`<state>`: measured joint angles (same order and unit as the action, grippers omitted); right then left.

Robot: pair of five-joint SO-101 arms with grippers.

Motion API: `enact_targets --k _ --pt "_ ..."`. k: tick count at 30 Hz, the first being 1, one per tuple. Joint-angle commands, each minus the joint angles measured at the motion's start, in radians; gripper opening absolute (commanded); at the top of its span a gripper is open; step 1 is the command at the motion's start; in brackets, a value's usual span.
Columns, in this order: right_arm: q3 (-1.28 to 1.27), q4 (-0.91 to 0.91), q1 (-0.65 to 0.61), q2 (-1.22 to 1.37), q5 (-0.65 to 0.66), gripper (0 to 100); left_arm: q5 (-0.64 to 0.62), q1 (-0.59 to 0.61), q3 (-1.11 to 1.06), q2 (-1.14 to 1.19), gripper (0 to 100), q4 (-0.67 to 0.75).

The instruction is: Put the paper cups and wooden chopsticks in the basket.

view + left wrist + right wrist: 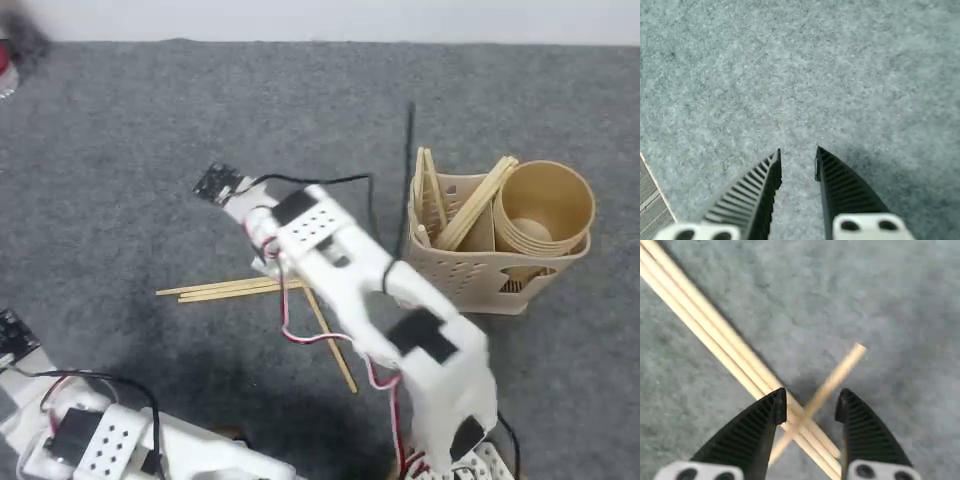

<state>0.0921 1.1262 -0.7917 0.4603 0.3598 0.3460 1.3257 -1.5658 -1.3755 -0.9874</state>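
Trouble looks likeliest at the crossing: the right pincer (811, 392) hangs open, its jaws astride the spot where one loose chopstick (840, 369) crosses the bundle of chopsticks (710, 320) on the grey tabletop (120, 150). Closing there could snag several, or twist one free. Off to the side, the basket (480, 270) already holds paper cups (545, 205) and more chopsticks, with a black cable (409, 170) close by. The left pincer (797, 150), slightly parted, holds nothing.
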Motion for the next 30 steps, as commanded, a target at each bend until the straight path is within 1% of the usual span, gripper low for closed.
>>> enact_targets --k 1,9,10,13,16,20,24,30 --pt "0.115 0.042 -0.044 0.05 0.008 15.8 0.009 0.009 0.004 -0.009 11 0.017" --pt "0.201 0.048 -0.021 0.18 0.009 14.7 0.011 0.009 -0.004 -0.009 11 0.018" --pt "0.206 0.048 -0.019 0.183 0.011 12.4 0.011 0.009 -0.004 -0.009 11 0.018" --pt "0.212 0.045 -0.022 0.183 0.011 0.5 0.009 0.008 -0.004 -0.009 11 0.018" --pt "0.212 0.044 -0.025 0.183 0.014 2.1 0.009 0.008 -0.004 -0.009 11 0.018" --pt "0.219 0.05 -0.005 0.168 0.012 0.8 0.009 0.008 -0.004 -0.009 11 0.018" --pt "0.272 0.125 0.042 0.047 0.006 0.8 0.009 0.006 -0.004 -0.009 11 0.02" --pt "0.442 0.268 0.116 -0.305 -0.043 0.8 0.009 0.006 -0.004 -0.009 11 0.02"
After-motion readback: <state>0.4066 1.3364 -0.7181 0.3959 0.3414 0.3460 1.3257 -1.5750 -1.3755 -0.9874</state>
